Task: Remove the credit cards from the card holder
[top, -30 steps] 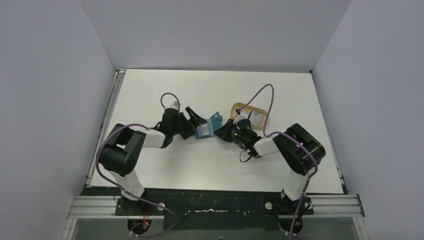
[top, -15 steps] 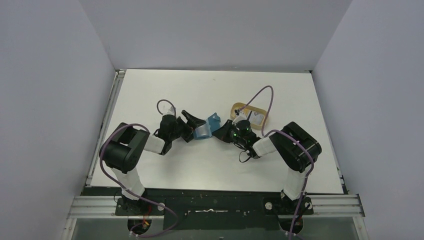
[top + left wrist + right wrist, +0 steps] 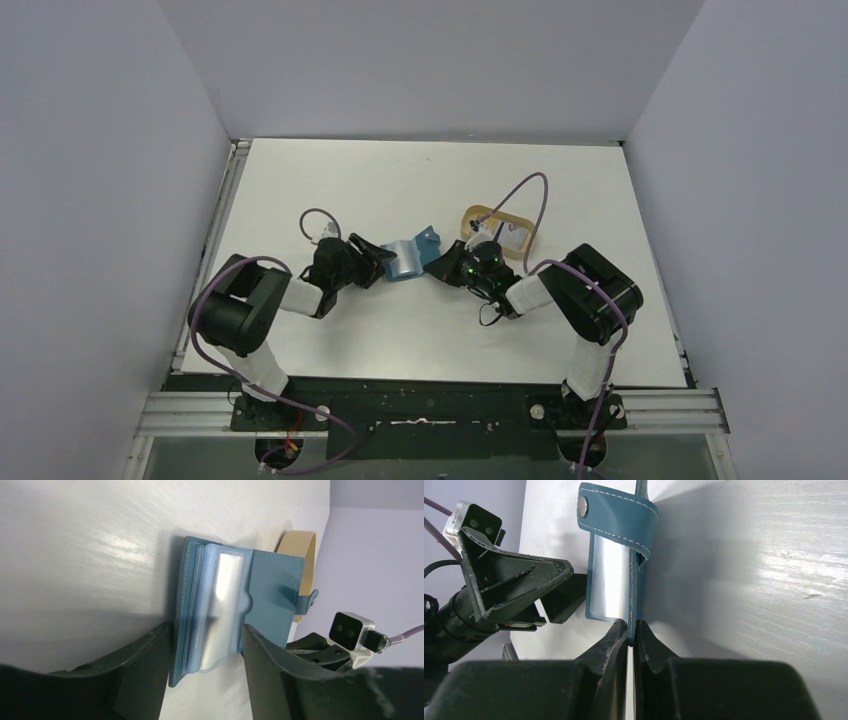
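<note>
Right gripper (image 3: pixel 630 630) pinches the wallet (image 3: pixel 616 515) at its edge. Left gripper (image 3: pixel 207 630) straddles the card sleeves (image 3: pixel 222 605); whether it squeezes, I cannot tell

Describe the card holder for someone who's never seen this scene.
On the white table, look between the left gripper and right gripper. The card holder is the open teal-blue wallet with a snap tab, unlike the tan oval tray nearby.
</note>
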Motion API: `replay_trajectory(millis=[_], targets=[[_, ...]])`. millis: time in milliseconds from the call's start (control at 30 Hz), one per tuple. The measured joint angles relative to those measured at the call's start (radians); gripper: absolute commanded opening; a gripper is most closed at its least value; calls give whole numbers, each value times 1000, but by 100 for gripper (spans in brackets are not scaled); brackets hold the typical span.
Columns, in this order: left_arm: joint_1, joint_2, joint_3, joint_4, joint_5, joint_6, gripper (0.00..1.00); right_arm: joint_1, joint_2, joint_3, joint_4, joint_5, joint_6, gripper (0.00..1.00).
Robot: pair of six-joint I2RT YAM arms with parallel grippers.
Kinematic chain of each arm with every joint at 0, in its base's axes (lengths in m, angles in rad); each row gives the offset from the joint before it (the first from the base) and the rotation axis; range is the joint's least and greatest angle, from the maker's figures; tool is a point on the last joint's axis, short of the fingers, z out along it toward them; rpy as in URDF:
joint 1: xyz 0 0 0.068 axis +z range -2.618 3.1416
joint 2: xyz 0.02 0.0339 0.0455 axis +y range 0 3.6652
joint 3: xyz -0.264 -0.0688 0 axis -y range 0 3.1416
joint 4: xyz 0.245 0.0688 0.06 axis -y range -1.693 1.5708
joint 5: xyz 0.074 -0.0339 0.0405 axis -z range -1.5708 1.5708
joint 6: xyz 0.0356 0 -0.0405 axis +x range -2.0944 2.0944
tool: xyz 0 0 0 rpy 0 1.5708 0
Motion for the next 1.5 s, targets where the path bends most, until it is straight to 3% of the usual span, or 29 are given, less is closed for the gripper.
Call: replay_trajectory(millis=[633, 933, 1233, 1400, 1500], targets=[[8, -52, -19, -61, -75, 9, 26, -13, 44, -16, 65, -19, 24, 0], [8, -20, -19, -42, -69, 2, 1, -18, 48, -16, 74, -31, 31, 0], [11, -20, -19, -30, -68, -2, 0, -22, 66, -16, 97, -34, 42, 0], [11, -21, -19, -21, -60, 1, 0, -26, 68, -13, 86, -53, 43, 58], [11, -35, -11, -61, -59, 23, 0, -31, 47, 7, 62, -89, 34, 72]])
